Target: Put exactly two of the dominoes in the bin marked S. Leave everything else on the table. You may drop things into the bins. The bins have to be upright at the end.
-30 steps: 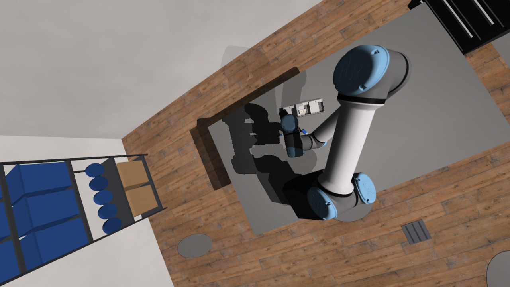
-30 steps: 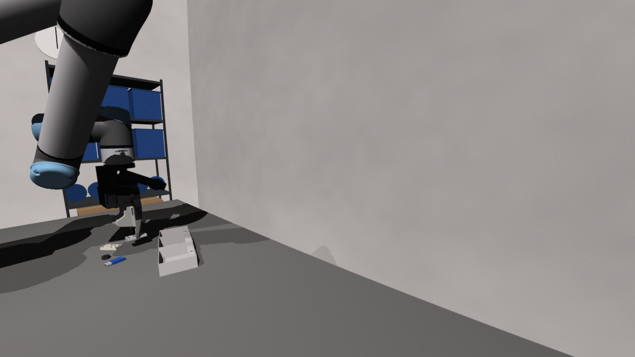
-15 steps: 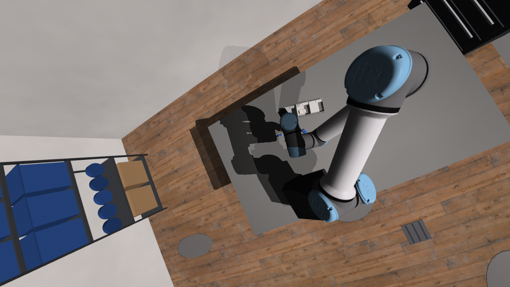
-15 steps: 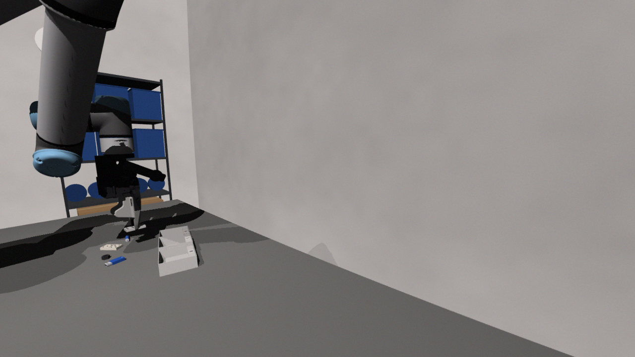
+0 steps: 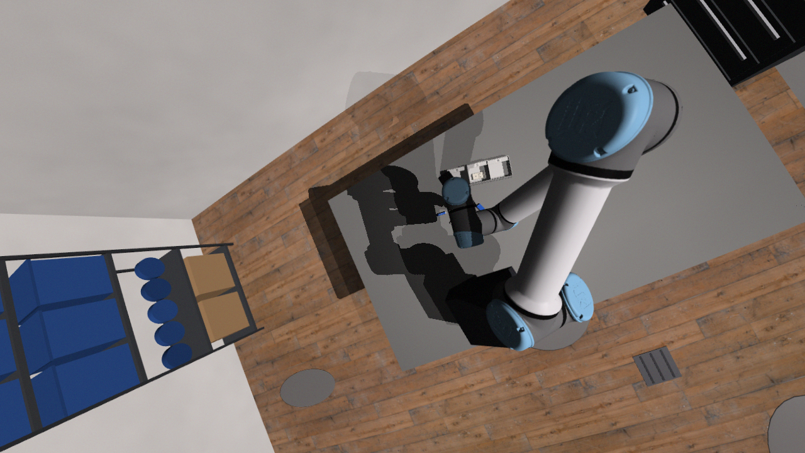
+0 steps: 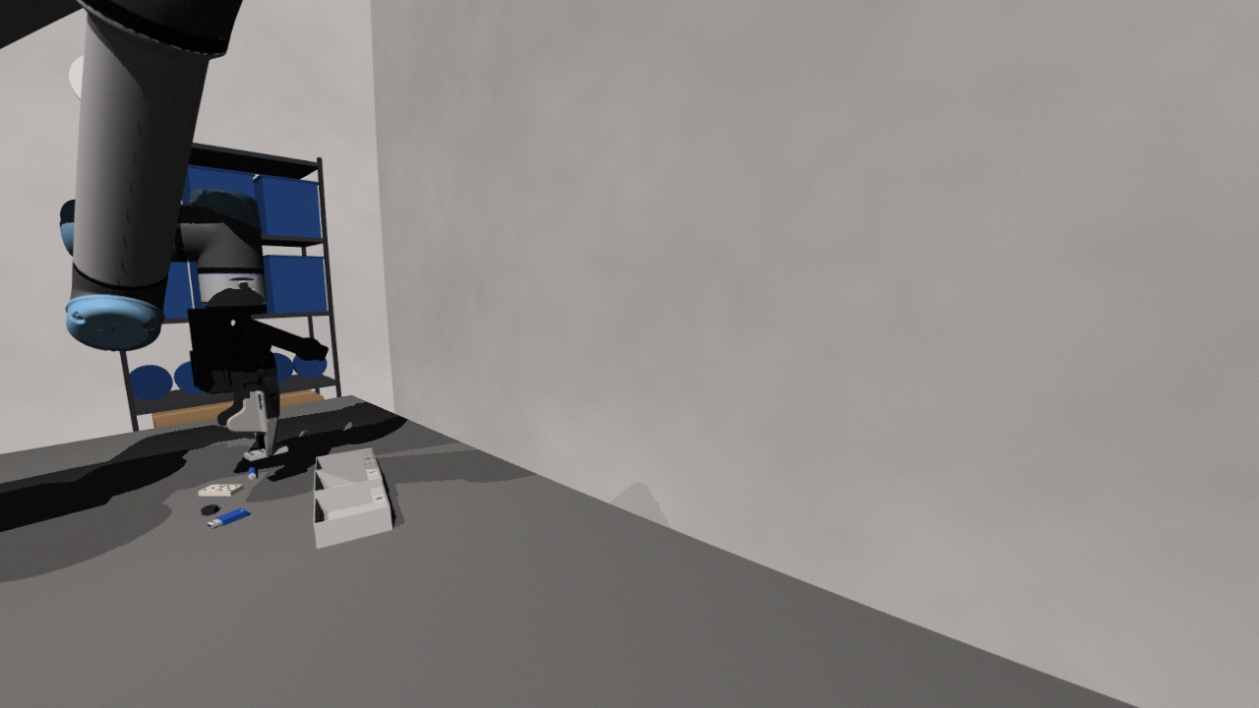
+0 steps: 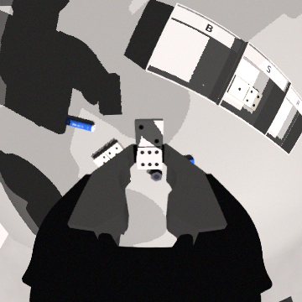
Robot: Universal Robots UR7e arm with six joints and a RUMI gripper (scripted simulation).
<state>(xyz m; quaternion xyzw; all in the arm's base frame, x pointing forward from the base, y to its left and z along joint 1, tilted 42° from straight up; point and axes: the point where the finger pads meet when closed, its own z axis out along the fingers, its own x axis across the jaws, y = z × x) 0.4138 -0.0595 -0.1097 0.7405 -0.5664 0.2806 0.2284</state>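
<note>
Gripping one domino point(image 6: 266, 453) point(image 7: 149, 158) in the narrowed hand point(image 6: 263, 446) point(image 7: 149, 145). In the wrist view, see another domino point(image 5: 477, 175) point(image 7: 244, 93) inside the upright bin marked S point(image 5: 476, 162) point(image 7: 268, 69), ahead and right of the hand. Find a third domino point(image 6: 219, 489) point(image 7: 107, 153) on the table point(image 5: 647, 168) point(image 6: 528, 616) point(image 7: 247, 201), near the hand's left; note a blue stick point(image 5: 441, 213) point(image 6: 252, 472) point(image 7: 80, 124) farther left.

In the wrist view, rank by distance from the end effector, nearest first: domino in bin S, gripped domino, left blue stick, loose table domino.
1. Gripped domino: between the fingertips
2. Loose table domino: left
3. Left blue stick: farther left
4. Domino in bin S: upper right
</note>
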